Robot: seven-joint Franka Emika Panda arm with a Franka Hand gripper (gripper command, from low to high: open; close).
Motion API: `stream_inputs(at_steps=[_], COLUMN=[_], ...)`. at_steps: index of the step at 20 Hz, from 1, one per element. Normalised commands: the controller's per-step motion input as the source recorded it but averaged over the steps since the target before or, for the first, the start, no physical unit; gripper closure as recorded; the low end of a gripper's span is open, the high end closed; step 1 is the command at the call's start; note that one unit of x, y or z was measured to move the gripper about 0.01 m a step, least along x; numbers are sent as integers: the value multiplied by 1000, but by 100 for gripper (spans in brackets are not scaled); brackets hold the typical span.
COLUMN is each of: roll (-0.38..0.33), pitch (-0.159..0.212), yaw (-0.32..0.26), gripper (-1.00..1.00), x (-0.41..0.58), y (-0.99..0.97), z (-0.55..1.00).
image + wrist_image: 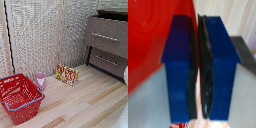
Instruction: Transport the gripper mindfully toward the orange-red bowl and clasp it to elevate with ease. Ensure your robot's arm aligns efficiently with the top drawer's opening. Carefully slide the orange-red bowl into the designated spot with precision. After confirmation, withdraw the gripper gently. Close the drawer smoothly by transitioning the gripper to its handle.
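Observation:
In the wrist view my gripper fills the picture. Its two blue fingers are pressed together, with the bowl's thin wall pinched between their dark pads. Behind the fingers lies a glossy orange-red surface with faint rings, the orange-red bowl; a thin strip of it shows between the pads. In the exterior view the bowl and the gripper are out of view. Only a bit of the white arm shows at the right edge. The top drawer, grey-brown with its silver handle, stands at the upper right, with a dark gap above its front.
A darker, shorter drawer front sits below the top one. A red mesh basket with a blue rim stands at the exterior view's lower left, a pink cup beside it and a colourful box farther right. Pale curtains hang behind.

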Motion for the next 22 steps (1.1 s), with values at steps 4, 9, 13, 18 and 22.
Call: stream_inputs(at_steps=[4,9,13,18,22], roll=[-74,-97,-152,-86,-4], pitch=[98,89,53,35,21], yaw=[-72,-97,-85,-39,0], gripper=[100,100,100,100,100], x=[-80,-289,-284,-91,-6], y=[-847,-689,-368,-140,1], z=[125,-7,-264,-440,-540])
